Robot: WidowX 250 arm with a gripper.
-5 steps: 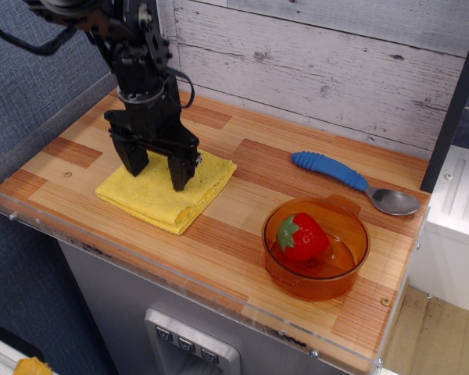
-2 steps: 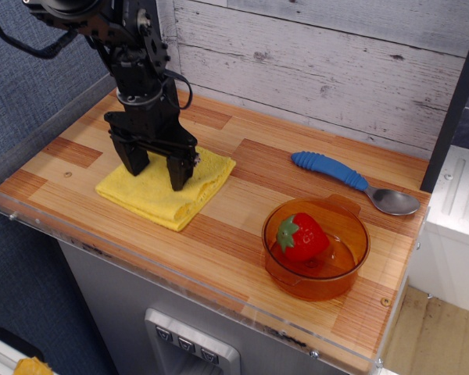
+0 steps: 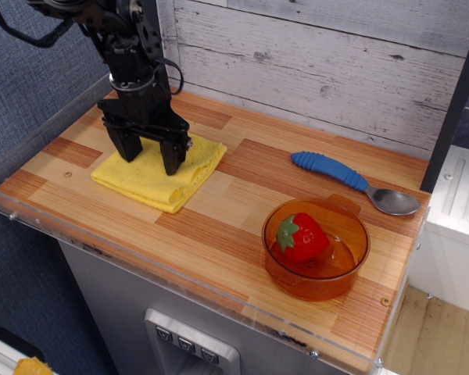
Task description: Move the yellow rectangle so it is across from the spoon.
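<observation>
Left of frame: gripper point(image 3: 149, 153), fingers spread, apparently pressing on the yellow cloth point(image 3: 158, 175); spoon point(image 3: 353, 182) at right, well apart.

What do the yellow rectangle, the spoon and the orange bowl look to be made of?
The yellow rectangle looks like soft matte cloth: folded layers show along its front edge. The spoon seems to have a ribbed blue handle, probably plastic or rubber, and a shiny bowl that reflects like metal. The orange bowl looks like translucent glossy plastic, since the strawberry and the counter show through its wall.
</observation>
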